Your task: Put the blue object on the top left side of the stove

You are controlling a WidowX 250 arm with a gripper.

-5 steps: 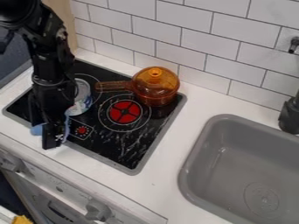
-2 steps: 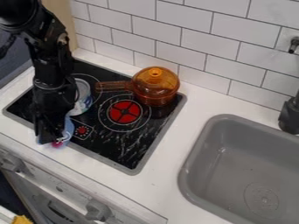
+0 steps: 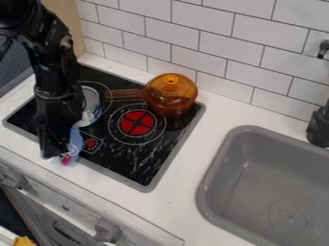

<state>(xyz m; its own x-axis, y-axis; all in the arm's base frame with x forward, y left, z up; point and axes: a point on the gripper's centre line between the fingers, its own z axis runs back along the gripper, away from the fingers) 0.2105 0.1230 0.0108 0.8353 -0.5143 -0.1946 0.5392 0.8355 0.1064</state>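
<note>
A blue object (image 3: 76, 143) with pink and whitish parts is seen at the 7 to 8 o'clock edge of a black stove (image 3: 125, 166), where the stove's border is overlapped and the white counter (image 3: 199, 149) is partly covered. The object is partly hidden by the black gripper (image 3: 55, 145), which is lowered right over it from the arm (image 3: 57, 81) at 11 o'clock in the scene. Whether the gripper is set wide or narrow, or closed on the object, cannot be told.

At the stove's 11 o'clock, a silvery can (image 3: 92, 106) with a patterned label is partly screened by the arm. At 2 o'clock on the stove, a lidded amber pot (image 3: 171, 95) is set down, its handle pointed toward 9 o'clock. Between pot and blue object, a burner (image 3: 137, 123) is marked in red, and a small red dial (image 3: 90, 143) is printed just beside the blue object.

A gray sink (image 3: 254, 180) is set into the counter at 4 o'clock in the scene, with a dark faucet (image 3: 319, 127) placed near its rim at 3 o'clock. The counter is backed by a wall (image 3: 206, 45) of white tiles. A yellow item (image 3: 24, 241) is glimpsed at 7 o'clock, cut off by the view's lower edge.
</note>
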